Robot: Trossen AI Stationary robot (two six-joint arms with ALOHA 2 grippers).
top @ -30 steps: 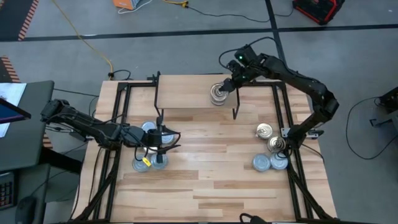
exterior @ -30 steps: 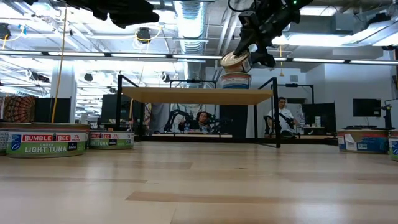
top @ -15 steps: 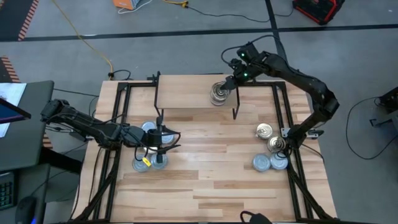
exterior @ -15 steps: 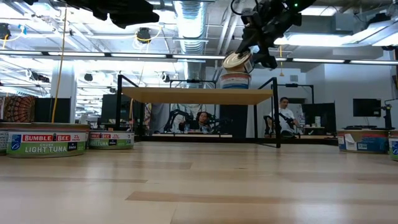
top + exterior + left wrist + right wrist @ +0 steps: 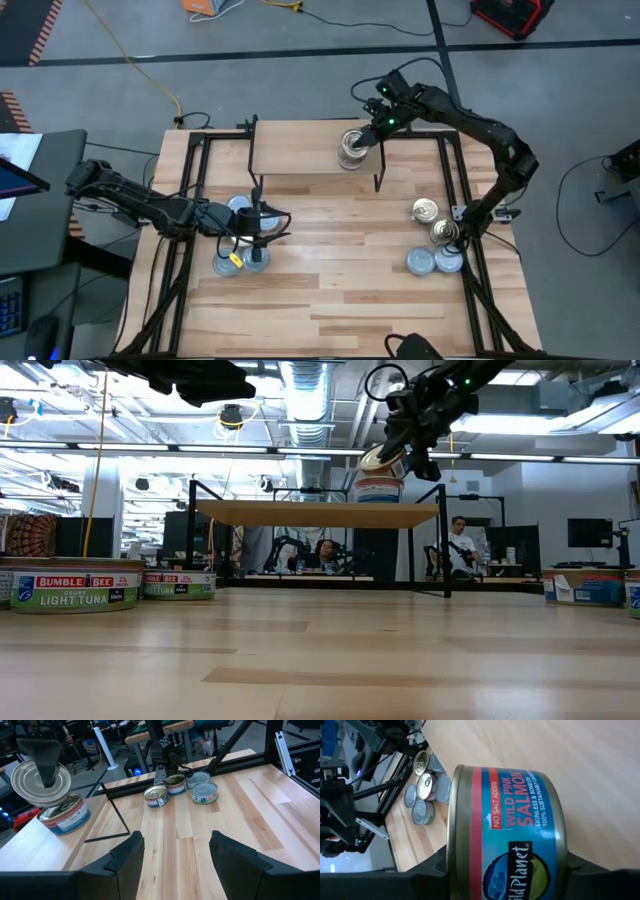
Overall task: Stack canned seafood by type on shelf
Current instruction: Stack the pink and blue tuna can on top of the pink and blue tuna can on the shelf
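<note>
Metal, stiff and smooth, likely slippery: salmon tin clamped by right gripper across rim, tilted over tin on shelf; left gripper open above worktop.

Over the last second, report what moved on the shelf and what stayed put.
The right gripper brought its tilted salmon can a little lower, toward the can already standing on the shelf; it is not yet set flat, and the grip has not been let go. The left gripper stayed open over the tuna cans at the table's left, and the cans on the right did not move.
</note>
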